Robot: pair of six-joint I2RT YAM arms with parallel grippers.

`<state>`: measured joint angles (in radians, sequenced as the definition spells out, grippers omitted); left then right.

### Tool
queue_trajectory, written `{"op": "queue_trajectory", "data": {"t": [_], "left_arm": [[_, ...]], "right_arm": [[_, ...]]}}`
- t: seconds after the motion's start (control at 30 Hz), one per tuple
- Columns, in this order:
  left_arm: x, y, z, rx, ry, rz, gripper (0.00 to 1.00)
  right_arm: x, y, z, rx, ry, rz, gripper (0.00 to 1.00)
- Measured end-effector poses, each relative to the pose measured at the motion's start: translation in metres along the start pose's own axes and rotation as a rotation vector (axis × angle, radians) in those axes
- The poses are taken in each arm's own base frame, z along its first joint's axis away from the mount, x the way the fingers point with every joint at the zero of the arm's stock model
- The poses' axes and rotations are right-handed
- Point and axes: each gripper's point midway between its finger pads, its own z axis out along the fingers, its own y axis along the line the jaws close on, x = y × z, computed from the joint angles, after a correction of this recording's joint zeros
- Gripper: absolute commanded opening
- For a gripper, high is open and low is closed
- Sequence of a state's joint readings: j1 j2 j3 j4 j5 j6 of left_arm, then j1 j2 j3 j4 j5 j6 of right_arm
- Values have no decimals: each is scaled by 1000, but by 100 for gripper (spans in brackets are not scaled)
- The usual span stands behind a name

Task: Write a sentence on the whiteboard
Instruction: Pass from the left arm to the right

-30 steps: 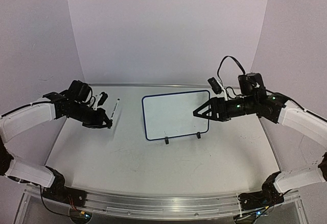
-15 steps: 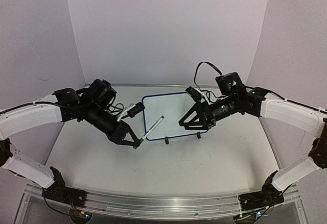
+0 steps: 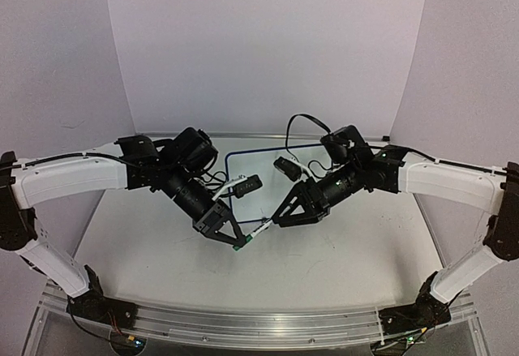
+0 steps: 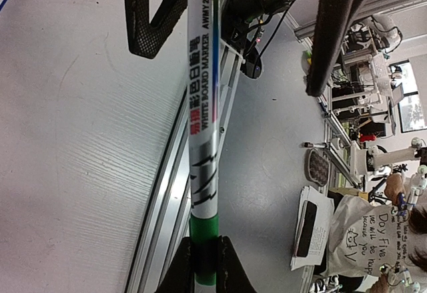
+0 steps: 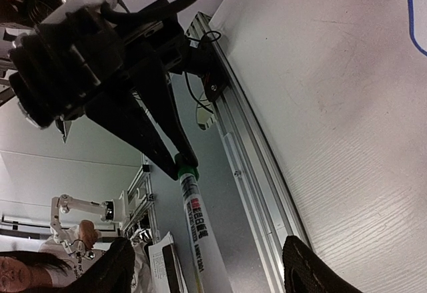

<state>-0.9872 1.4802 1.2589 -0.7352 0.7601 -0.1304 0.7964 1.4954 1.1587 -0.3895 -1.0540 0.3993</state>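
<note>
My left gripper (image 3: 238, 244) is shut on the green cap end of a white whiteboard marker (image 3: 258, 230) and holds it above the table, in front of the whiteboard (image 3: 255, 161). In the left wrist view the fingers (image 4: 223, 259) clamp the green cap (image 4: 203, 229). My right gripper (image 3: 280, 218) is open, with its jaws spread on either side of the marker's other end, not touching it. In the right wrist view the marker (image 5: 198, 233) runs between my wide-open fingers (image 5: 110, 273). The whiteboard is mostly hidden behind both arms. No green sentence shows on it.
The whiteboard's blue border (image 5: 409, 13) shows at the right wrist view's upper right. The table's aluminium front rail (image 3: 243, 323) runs along the near edge. Purple walls enclose the back and sides.
My left gripper took the marker off the table at the left and carried it to the middle front. My right arm swung left and down until its open jaws reached the marker.
</note>
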Motion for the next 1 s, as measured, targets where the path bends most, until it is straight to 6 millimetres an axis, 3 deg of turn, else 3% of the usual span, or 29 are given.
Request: {"op": "queue_trajectory", "data": {"t": [0.37,1.0], "left_arm": [[4,-13,14,62,65,16,0],[5,-12,20,78,114,46,0]], "right_arm": [[2,8,4,-57,25,-11,65],[17,17,21,-107,96,-10,55]]}}
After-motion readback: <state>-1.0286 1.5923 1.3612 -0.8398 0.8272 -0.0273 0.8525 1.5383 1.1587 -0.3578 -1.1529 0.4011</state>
